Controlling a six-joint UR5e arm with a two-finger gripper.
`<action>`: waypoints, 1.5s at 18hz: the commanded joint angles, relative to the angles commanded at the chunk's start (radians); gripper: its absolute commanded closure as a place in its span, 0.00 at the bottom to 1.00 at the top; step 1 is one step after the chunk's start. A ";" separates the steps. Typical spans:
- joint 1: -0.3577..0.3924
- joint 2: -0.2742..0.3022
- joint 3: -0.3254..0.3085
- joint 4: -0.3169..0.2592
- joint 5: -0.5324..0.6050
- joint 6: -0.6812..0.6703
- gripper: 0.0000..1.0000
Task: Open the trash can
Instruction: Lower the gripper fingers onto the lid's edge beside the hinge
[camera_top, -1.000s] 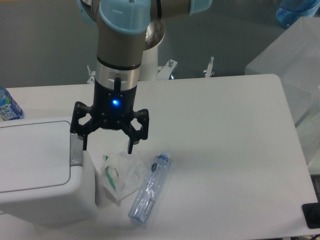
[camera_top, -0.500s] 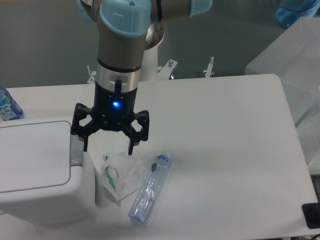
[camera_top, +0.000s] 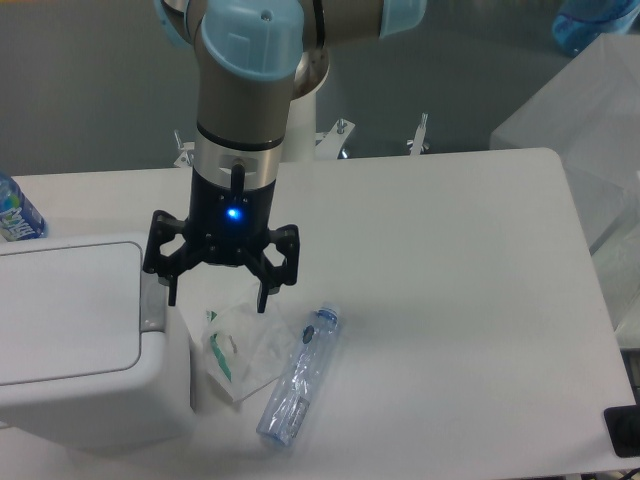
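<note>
**Tool poised at the right edge of the closed trash can**

The white trash can (camera_top: 85, 340) sits at the lower left of the white counter (camera_top: 450, 290), its flat lid down and shut. A small grey push tab (camera_top: 151, 303) runs along the lid's right edge. The tool (camera_top: 216, 300) hangs from the arm just above and to the right of that edge, pointing downward with a blue light glowing on its body. Its two black fingers are spread wide apart and grip nothing. The left finger (camera_top: 168, 285) overlaps the top of the grey tab in this view; whether it touches the tab cannot be told. The right finger reaches down over the clear plastic bag with green print (camera_top: 240, 350), which lies on the counter just beside the can's right wall. A clear plastic bottle (camera_top: 300, 375) lies on its side touching the bag's right edge. Another bottle with a blue label (camera_top: 15, 212) shows at the far left edge, behind the can.
</note>
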 joint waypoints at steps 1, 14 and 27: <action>-0.002 0.000 -0.003 0.000 0.000 -0.002 0.00; -0.015 -0.003 -0.026 0.000 0.002 0.000 0.00; -0.015 -0.003 -0.026 0.000 0.002 -0.002 0.00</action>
